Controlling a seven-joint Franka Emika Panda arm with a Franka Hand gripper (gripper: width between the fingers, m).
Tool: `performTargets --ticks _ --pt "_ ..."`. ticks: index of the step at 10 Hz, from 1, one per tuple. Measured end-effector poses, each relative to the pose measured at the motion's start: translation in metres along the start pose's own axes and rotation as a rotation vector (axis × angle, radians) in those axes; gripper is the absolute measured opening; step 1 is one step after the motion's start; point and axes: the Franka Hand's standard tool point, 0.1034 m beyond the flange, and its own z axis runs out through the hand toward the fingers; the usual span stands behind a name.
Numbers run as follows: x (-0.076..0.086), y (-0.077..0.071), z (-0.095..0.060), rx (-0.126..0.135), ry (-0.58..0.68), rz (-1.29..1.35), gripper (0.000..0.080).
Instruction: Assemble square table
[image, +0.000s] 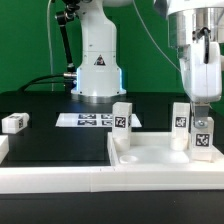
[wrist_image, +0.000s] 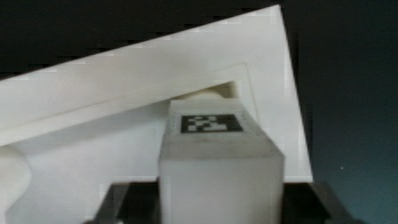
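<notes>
From the exterior view's left to right: a spare leg (image: 13, 122) lies loose, two legs (image: 122, 117) stand on the slab (image: 150, 152), and at its corner the gripper (image: 202, 106) — jaws closed on a fourth leg (image: 203, 140) — holds it upright, likely to screw in squarely.

Your exterior view looks low across the work surface (image: 50, 150) at the arm's base (image: 97, 72); your wrist view, close above, shares the leg (image: 202, 138) (wrist_image: 214, 165).
</notes>
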Motion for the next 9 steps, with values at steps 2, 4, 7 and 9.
performTargets --ticks 2,4,7,9 --pt "-0.0006 0.0007 0.0008 -0.001 0.0 -0.032 0.0515" --pt "-0.0048 0.0 0.0014 0.001 0.006 -0.281 0.0625" --pt "-0.0044 -0.0021 0.0031 0.01 0.01 -0.509 0.0649" --pt "-0.0041 -0.0016 0.0037 0.004 0.013 -0.673 0.0649"
